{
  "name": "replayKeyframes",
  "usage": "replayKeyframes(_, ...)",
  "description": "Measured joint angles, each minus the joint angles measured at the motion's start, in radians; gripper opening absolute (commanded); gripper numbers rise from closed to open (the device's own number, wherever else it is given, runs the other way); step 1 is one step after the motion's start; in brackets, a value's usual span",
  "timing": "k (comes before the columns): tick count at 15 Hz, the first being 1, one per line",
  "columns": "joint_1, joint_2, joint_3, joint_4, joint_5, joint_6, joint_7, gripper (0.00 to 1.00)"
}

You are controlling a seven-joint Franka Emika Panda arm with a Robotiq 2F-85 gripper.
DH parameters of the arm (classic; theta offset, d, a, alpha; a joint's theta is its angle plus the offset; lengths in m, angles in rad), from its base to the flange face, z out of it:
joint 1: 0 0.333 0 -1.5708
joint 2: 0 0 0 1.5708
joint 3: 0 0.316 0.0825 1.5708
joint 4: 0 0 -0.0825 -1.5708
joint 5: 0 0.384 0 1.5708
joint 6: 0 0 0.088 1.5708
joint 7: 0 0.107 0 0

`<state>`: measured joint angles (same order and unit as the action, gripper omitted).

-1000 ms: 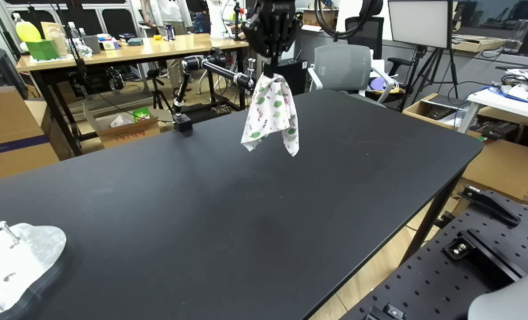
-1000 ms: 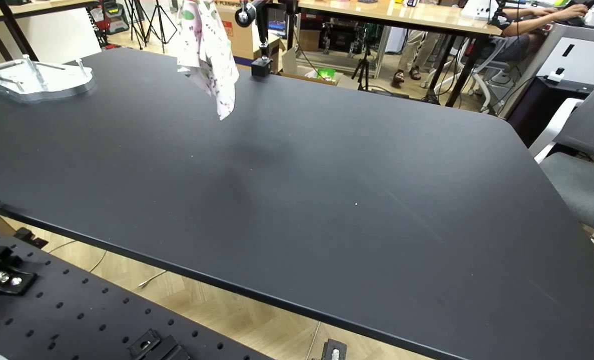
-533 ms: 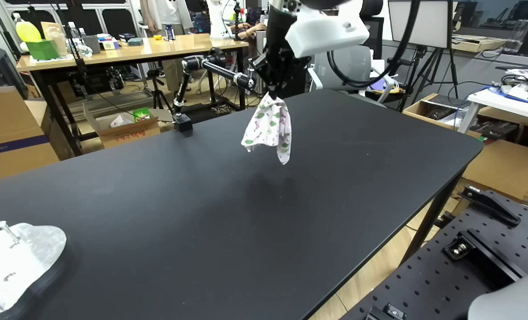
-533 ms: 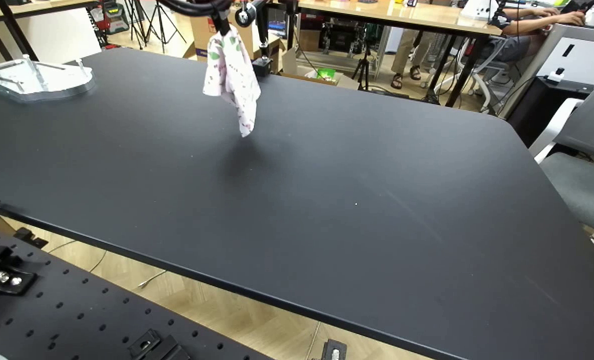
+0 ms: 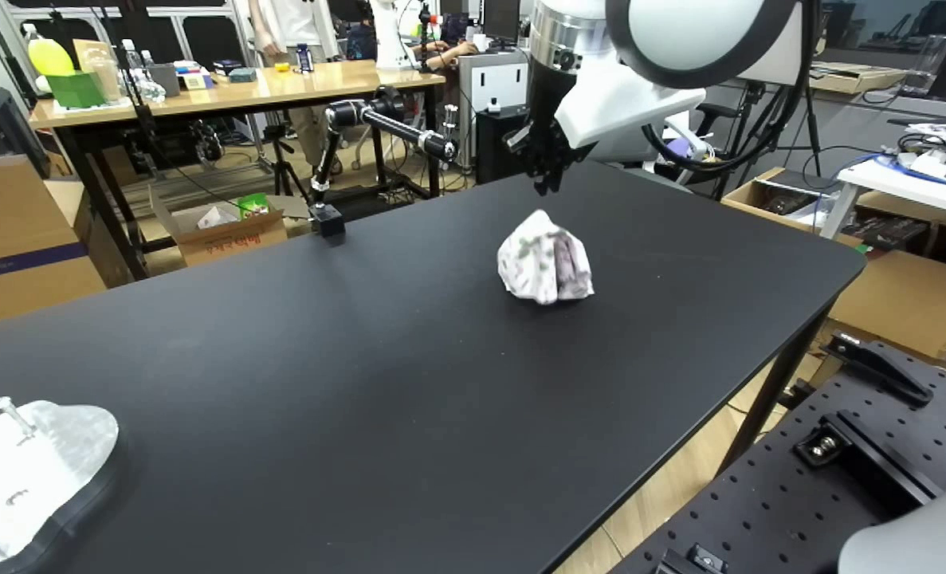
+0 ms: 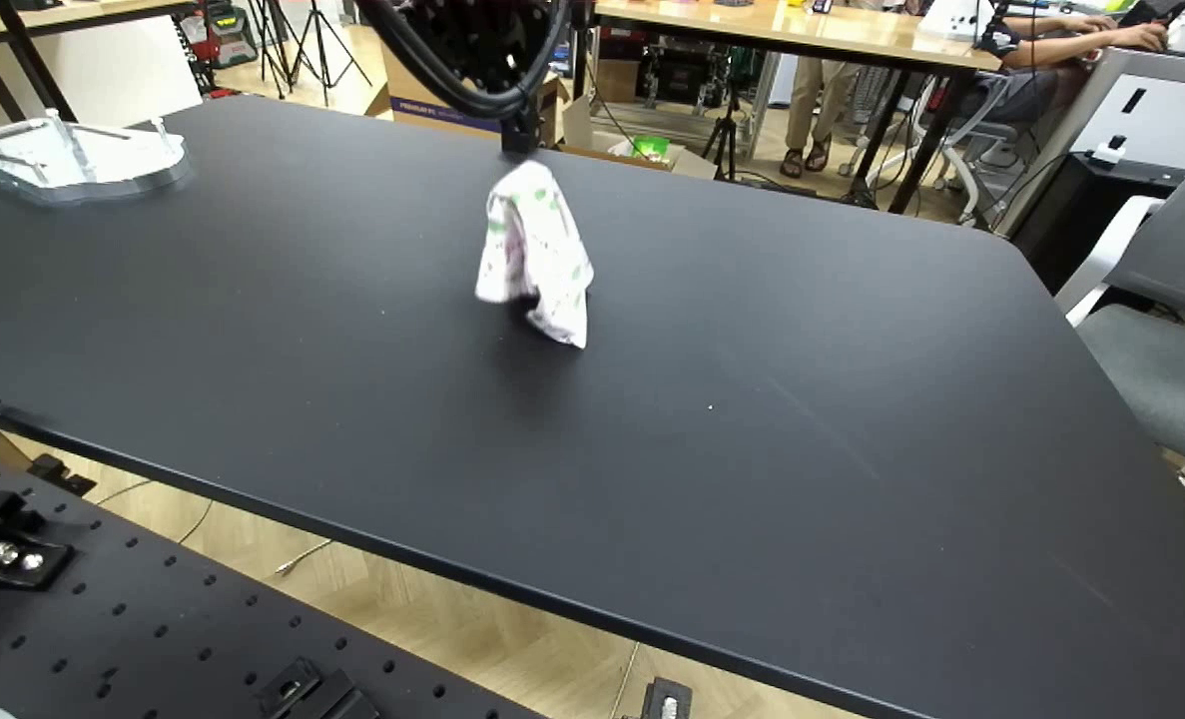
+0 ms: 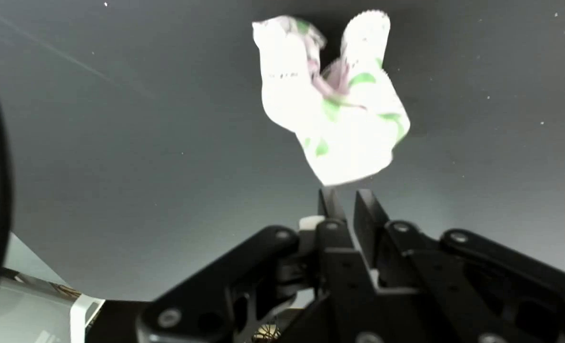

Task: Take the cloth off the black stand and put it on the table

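Note:
The white cloth with green and pink print is bunched just off the gripper, with nothing holding it; it shows in both exterior views (image 5: 544,259) (image 6: 540,245) and the wrist view (image 7: 353,133). It is at or just above the black table (image 5: 345,383), with a shadow under it; I cannot tell whether it touches. My gripper (image 5: 548,185) is above the cloth. In the wrist view my gripper (image 7: 347,193) has a narrow gap between its fingertips, with nothing in it. The black stand (image 5: 327,219) is clamped at the table's far edge, its jointed arm bare.
A metal plate with upright posts (image 5: 50,454) lies on the table, also visible in an exterior view (image 6: 83,160). A perforated black base (image 5: 807,478) is beside the table. A grey chair (image 6: 1171,300) stands at the table's end.
The cloth hung from the gripper in the earlier frames and is now let go and lower. The gripper and arm have moved rightward in the exterior view that shows the fingers.

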<state>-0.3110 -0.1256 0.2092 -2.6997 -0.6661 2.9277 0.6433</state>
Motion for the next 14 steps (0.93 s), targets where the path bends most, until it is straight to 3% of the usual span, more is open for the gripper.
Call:
replayKeyframes(4,0.02,0.042,0.016,0.0,0.077,-0.049,-0.002,0.74)
replayKeyframes(8,0.073,0.074,0.026,0.001,0.311,-0.104,-0.103,0.98)
replayKeyframes(12,0.207,0.052,-0.032,0.026,0.582,-0.281,-0.227,1.0)
replayKeyframes(14,0.234,0.044,-0.051,0.029,0.587,-0.292,-0.231,1.0)
